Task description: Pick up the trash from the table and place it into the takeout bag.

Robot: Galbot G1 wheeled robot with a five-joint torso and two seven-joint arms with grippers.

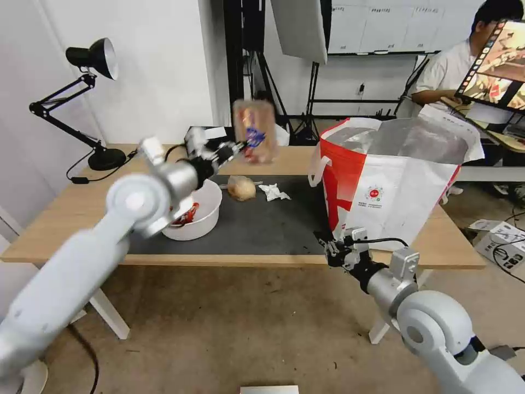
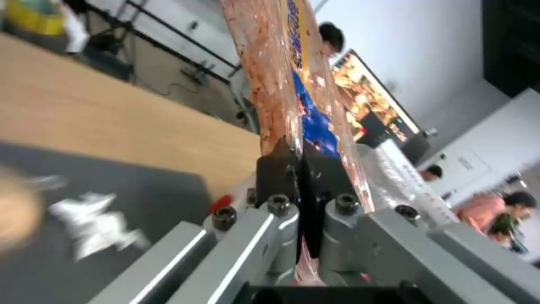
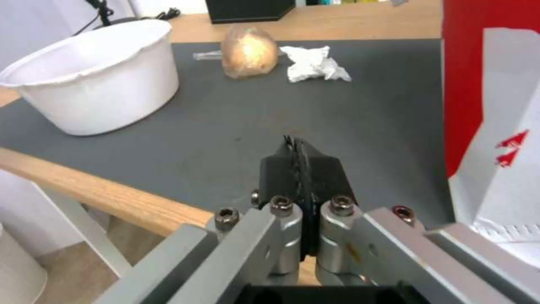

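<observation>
we've got the plastic packet (image 1: 255,131) clamped in left end effector (image 1: 244,145), airborne | right end effector (image 3: 298,157) closed, idle | bowl (image 1: 194,210), tissue (image 1: 273,192), baggie (image 1: 241,187) left on desk (image 1: 65,210) | bag (image 1: 394,180) probably empty

We see a bright room with even, soft light and only weak shadows. In the head view the left arm (image 1: 136,202) and the plastic packet (image 1: 254,131) it holds up are smeared by motion blur, while the table (image 1: 65,219) and the takeout bag (image 1: 394,180) are sharp. The foil lining of the bag gives a pale glare. Straight lines bend near the edges of this view. In the left wrist view the table is blurred, also the tissue (image 2: 95,226). The right wrist view is clearer, with the white bowl (image 3: 95,76) bright.
</observation>
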